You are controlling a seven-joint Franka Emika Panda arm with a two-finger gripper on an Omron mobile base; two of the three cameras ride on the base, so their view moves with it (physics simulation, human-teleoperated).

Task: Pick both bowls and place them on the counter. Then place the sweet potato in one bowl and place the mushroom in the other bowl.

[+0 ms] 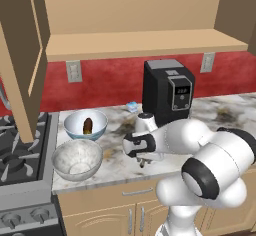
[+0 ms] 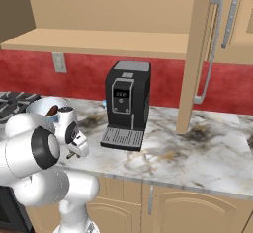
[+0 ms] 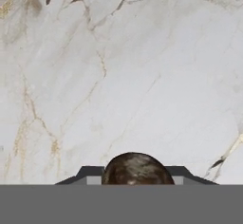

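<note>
Hand view has the mushroom (image 3: pixel 136 168) sitting at 6 o'clock between the gripper (image 3: pixel 136 179) tips on the counter (image 3: pixel 118 76). Can't tell if they're clamped yet. Round cap could squirt out sideways if the squeeze lands off-center.

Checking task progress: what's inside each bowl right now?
The blue bowl holds the sweet potato. The grey bowl looks empty, though its near rim hides part of the inside.
</note>
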